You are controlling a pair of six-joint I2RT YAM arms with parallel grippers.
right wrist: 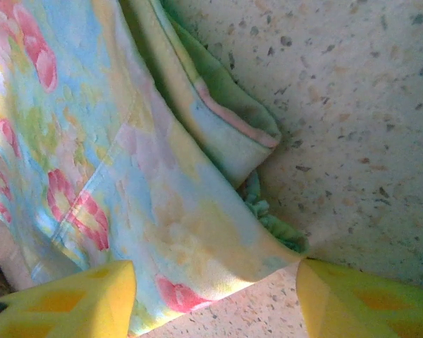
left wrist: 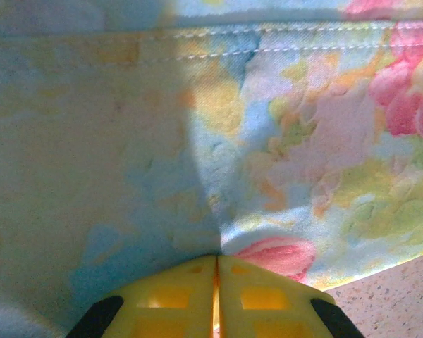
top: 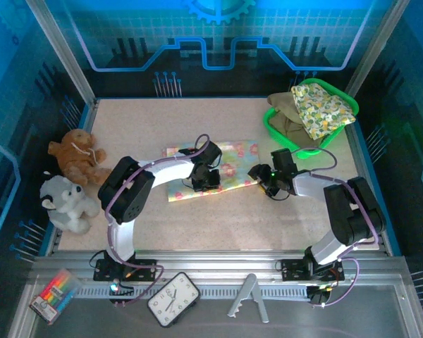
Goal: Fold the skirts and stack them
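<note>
Around: green plastic basket [top: 273, 125] at two o'clock, brown plush toy [top: 74, 156] at nine.
Task thing: pastel floral cloth skirt [top: 234, 159], mid-table.
My left gripper [left wrist: 217, 262]: pinching it.
My right gripper [right wrist: 215, 274]: spread astride its three-o'clock edge.

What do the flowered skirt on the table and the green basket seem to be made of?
The flowered skirt: thin woven cloth, faintly shiny, with a stitched hem and soft wrinkles. The green basket: probably plastic, bright and smooth, with a stiff rim.
</note>
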